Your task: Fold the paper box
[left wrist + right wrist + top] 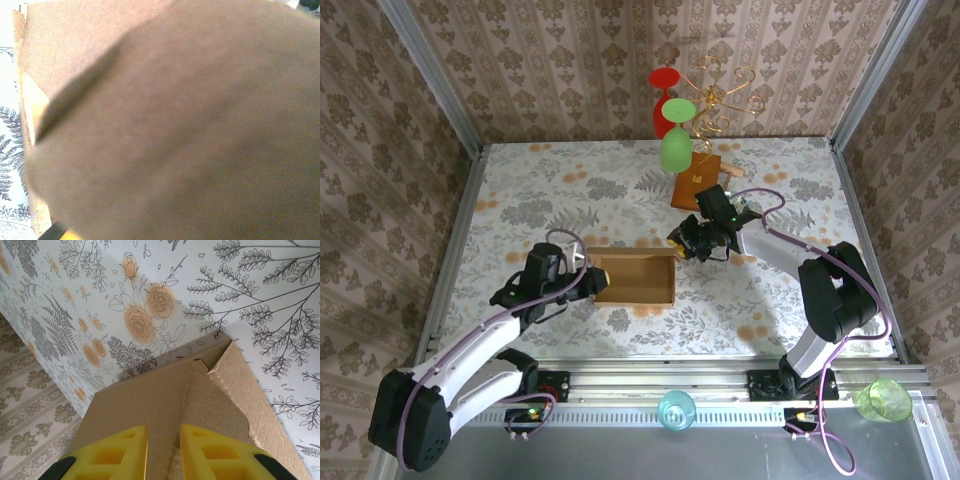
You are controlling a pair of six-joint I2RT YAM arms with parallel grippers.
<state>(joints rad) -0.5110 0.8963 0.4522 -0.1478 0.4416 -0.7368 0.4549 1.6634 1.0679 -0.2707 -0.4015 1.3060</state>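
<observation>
Blurred brown cardboard of the paper box point(200, 125) sits right against the left wrist lens. Seen from above, the box lies open-topped at the middle of the flowered worktop point(520, 200), toward its near edge. The left hand point(598, 279) is at the box's left end wall; whether it grips I cannot tell. The right hand point(163, 435), at the box's far right corner, stands narrow, its yellow fingers point(115, 452) a little apart with nothing pinched between them.

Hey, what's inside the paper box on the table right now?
From above, the paper box holds just its own bare cardboard floor, nothing loose. The left gripper covers its left wall, and the right gripper hides the far right corner, so those spots cannot be checked.
</observation>
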